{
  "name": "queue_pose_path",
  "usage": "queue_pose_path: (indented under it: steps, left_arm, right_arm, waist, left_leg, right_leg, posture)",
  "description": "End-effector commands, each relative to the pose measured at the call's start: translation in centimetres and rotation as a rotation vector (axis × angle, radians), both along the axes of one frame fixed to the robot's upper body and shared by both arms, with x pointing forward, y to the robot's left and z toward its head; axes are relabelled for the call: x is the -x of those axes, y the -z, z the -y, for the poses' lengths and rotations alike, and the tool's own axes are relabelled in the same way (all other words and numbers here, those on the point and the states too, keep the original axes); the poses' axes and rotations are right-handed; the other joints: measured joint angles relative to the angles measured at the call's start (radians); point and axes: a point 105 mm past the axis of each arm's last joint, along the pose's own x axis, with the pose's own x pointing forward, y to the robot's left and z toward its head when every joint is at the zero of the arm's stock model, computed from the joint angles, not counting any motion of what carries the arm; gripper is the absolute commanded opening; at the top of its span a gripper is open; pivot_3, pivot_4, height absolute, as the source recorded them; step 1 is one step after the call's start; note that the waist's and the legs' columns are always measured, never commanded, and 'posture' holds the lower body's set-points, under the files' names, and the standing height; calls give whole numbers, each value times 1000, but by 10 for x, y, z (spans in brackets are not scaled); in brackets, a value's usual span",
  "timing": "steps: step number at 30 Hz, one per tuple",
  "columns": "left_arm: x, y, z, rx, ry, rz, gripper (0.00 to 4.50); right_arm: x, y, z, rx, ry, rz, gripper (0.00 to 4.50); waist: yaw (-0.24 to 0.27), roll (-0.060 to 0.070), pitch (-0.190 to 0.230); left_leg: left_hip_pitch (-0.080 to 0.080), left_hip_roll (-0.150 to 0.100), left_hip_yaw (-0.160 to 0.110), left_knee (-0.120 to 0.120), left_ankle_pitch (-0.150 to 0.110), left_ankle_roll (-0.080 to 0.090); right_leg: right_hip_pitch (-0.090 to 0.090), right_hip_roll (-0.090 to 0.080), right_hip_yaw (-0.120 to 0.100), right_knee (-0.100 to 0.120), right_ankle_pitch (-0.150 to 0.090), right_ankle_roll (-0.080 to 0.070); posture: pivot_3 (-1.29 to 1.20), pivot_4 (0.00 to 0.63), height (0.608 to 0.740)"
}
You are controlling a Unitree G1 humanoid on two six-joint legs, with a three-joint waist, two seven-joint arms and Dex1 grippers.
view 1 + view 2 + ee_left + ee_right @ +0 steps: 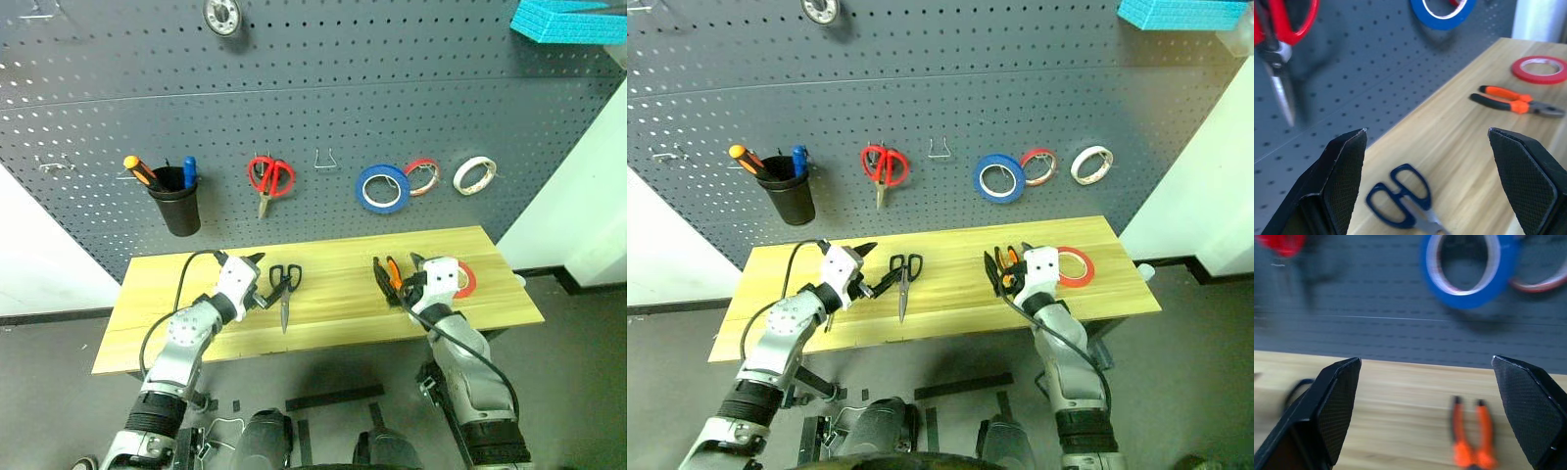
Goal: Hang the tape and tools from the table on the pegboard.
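Scissors (902, 278) lay flat on table (950, 315) beside left gripper (874, 270), fingers apart, empty | right gripper (1002, 273) spread, empty, over pliers (1515, 102); tape (1077, 265) beyond | risk: flat thin handles could skid off pads toward table edge.

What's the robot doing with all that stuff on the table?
It's about to tidy up. Both end effectors, left and right, hover open over the table, holding nothing. The scissors, pliers and red tape lie on the wood, waiting to go on the pegboard. Red scissors and three tape rolls hang there already.
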Motion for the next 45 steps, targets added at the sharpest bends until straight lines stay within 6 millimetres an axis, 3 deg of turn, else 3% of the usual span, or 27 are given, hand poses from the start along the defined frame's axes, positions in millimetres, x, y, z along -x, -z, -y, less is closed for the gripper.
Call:
queue_pose_path:
  steps: [1, 2, 10, 18, 20, 26, 32, 39, 45]
  left_arm:
    - [-2, -28, 5, -7, 45, 22, 4118]
    - [-3, -33, 5, -20, 52, 17, 4118]
    - [-2, -38, 2, -99, 39, -56, 4118]
    - [21, -42, 16, -105, 111, -123, 4118]
    - [25, -47, 19, -107, 128, -125, 4118]
    - [34, -73, 30, -117, 245, -102, 4118]
    - [28, -73, 25, -147, 249, -101, 4118]
    - [36, -72, 30, -141, 273, -108, 4118]
    - [40, -74, 30, -139, 280, -108, 4118]
  right_arm:
    - [-10, -23, 6, 68, 39, 4, 4500]
    - [-16, -24, 9, 97, 43, -26, 4500]
    - [-38, -35, 32, 183, 105, -82, 4500]
    - [-55, -35, 53, 262, 134, -115, 4500]
    - [-58, -31, 60, 257, 145, -147, 4500]
    - [-71, -25, 78, 257, 146, -193, 4500]
    - [-81, -20, 89, 264, 141, -220, 4500]
    - [-86, -15, 99, 257, 124, -255, 4500]
    - [-95, -25, 104, 216, 117, -261, 4500]
  waist:
    - [-15, -2, 31]
    - [-21, -4, 49]
    - [-29, -9, 149]
    - [-25, -14, 212]
    - [-25, -14, 225]
    - [-26, -13, 255]
    - [-45, -16, 274]
    - [-49, -18, 293]
    - [-48, -18, 296]
  left_leg:
    - [-1, 0, 0, 0, 0, 0]
    - [5, 1, 0, -1, 0, 0]
    - [-2, 0, 1, -6, 3, -1]
    - [-8, 2, 22, -6, 3, -2]
    - [-8, 2, 24, -6, 3, -2]
    - [-8, 2, 24, -7, 4, -3]
    - [-9, 1, 24, -8, 6, -7]
    - [-9, 1, 25, -8, 6, -7]
    - [-9, 1, 25, -8, 6, -8]
  right_leg:
    - [-1, 0, 1, 1, 0, 0]
    - [1, -1, 1, 1, -1, -1]
    - [-8, 0, 9, 3, 1, -2]
    - [-29, -1, 26, 12, 1, 0]
    - [-31, 0, 29, 13, 2, 1]
    - [-31, 0, 29, 13, 2, 2]
    - [-31, -1, 29, 11, 2, 3]
    - [-32, -1, 29, 11, 2, 3]
    - [-32, -1, 29, 11, 2, 3]
  posture:
    - [61, 223, 717]
    - [52, 264, 717]
    - [56, 345, 717]
    - [61, 386, 740]
    - [63, 398, 740]
    - [67, 414, 740]
    - [68, 426, 740]
    - [72, 432, 740]
    - [78, 433, 740]
